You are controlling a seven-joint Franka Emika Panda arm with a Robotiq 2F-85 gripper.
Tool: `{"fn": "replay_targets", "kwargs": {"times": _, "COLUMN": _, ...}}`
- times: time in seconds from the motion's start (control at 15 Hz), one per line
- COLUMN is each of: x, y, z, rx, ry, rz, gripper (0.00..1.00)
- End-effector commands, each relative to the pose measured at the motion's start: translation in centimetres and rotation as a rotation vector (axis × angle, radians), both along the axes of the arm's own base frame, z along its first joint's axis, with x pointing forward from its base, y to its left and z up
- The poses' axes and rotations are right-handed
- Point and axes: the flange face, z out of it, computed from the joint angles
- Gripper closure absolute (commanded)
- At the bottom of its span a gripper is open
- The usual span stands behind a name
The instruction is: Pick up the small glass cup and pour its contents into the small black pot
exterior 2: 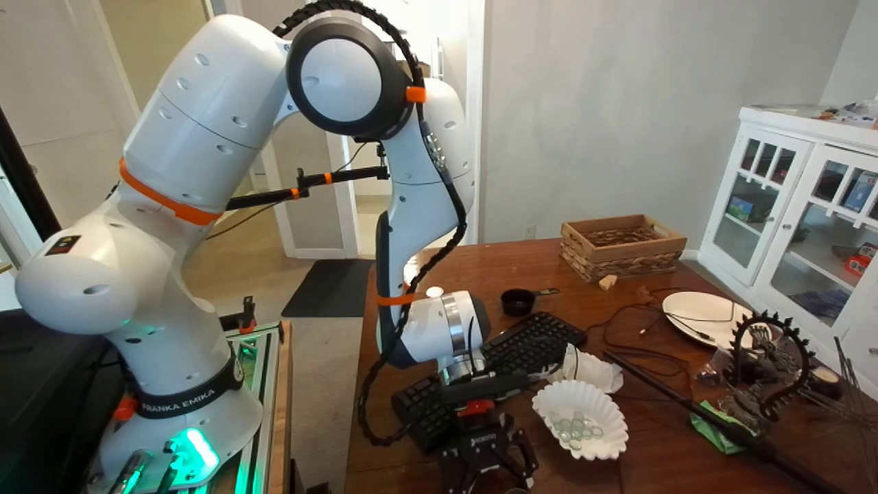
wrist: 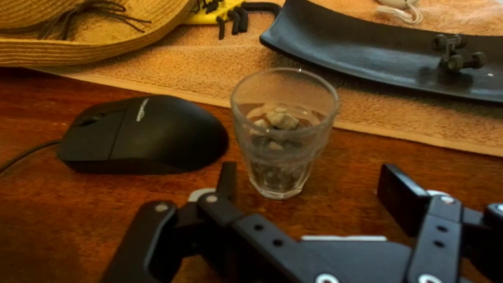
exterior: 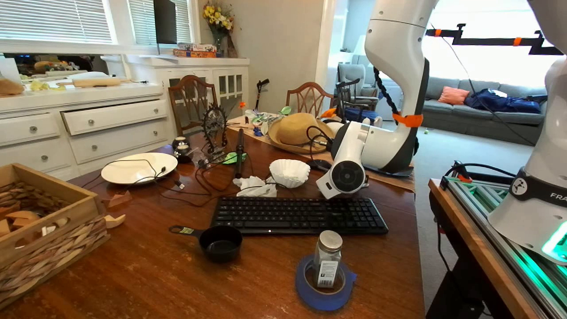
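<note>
In the wrist view the small glass cup (wrist: 281, 153) stands upright on the brown table, with small stones in it. My gripper (wrist: 308, 175) is open, its fingers spread wide to either side of the cup's lower part. The left finger (wrist: 227, 179) is nearer the glass than the right finger (wrist: 402, 200), and neither appears to touch it. In the exterior views I cannot make the cup out. A small black pot (exterior: 220, 244) with a thin side handle sits on the table in front of the keyboard; it also shows as the pot (exterior 2: 517, 302) beyond the arm.
A black mouse (wrist: 145, 135) lies close left of the cup. Behind are a towel (wrist: 204, 67), a straw hat (wrist: 98, 51) and a curved black tray (wrist: 365, 59). The keyboard (exterior: 301, 215), fluted white bowl (exterior 2: 583, 418) and blue tape roll (exterior: 305, 292) holding a jar lie around.
</note>
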Motion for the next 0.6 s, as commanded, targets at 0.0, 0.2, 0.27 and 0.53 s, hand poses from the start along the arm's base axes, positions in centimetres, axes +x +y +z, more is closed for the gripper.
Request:
{"fn": "replay_targets", "kwargs": {"times": 0.0, "x": 0.1, "y": -0.6, "z": -1.0, "rx": 0.033, "ry": 0.014, "rz": -0.020, "gripper": 0.10}}
{"fn": "replay_targets", "kwargs": {"times": 0.2, "x": 0.5, "y": -0.5, "z": -0.9, "rx": 0.045, "ry": 0.003, "rz": -0.028, "gripper": 0.09}}
{"fn": "replay_targets", "kwargs": {"times": 0.27, "x": 0.6, "y": -0.5, "z": -0.9, "rx": 0.048, "ry": 0.003, "rz": -0.027, "gripper": 0.10}}
{"fn": "replay_targets", "kwargs": {"times": 0.53, "x": 1.2, "y": -0.8, "z": -0.8, "rx": 0.073, "ry": 0.021, "rz": -0.009, "gripper": 0.12}}
